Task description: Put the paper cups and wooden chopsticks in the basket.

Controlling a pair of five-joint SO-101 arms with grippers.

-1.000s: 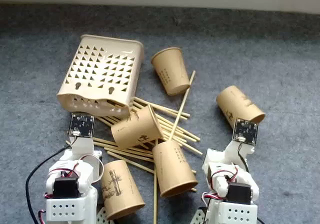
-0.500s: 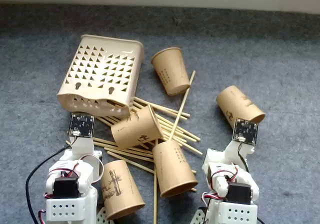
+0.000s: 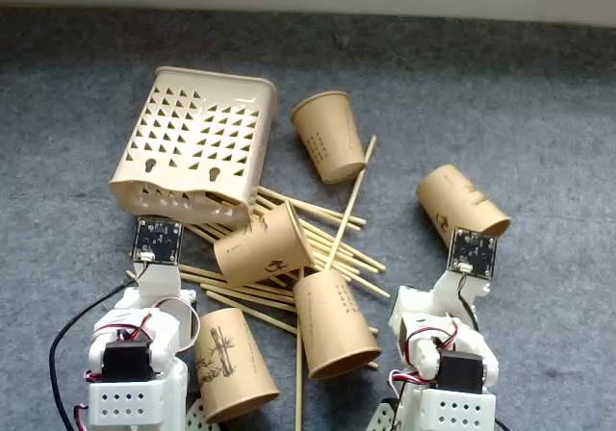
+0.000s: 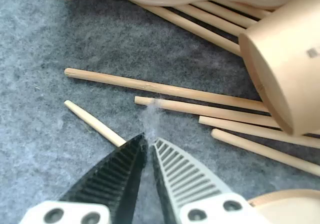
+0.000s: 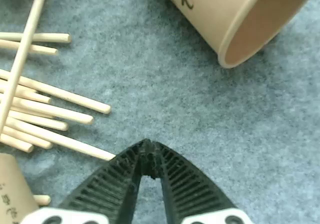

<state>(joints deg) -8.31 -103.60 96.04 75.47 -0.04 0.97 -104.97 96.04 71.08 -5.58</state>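
5 paper cups lie on their sides on the grey worktop, mixed with a heap of wooden chopsticks just beside the tipped basket; the cups look light and easy to squash, so a soft pinch on the rim seems best, while the sticks look stiff, thin and likely to roll, so the middle is the place to hold. The left arm and right arm each have their jaws pressed together with nothing in them. Some sticks are hidden under cups and the basket, and I cannot tell which way the basket's open side faces.
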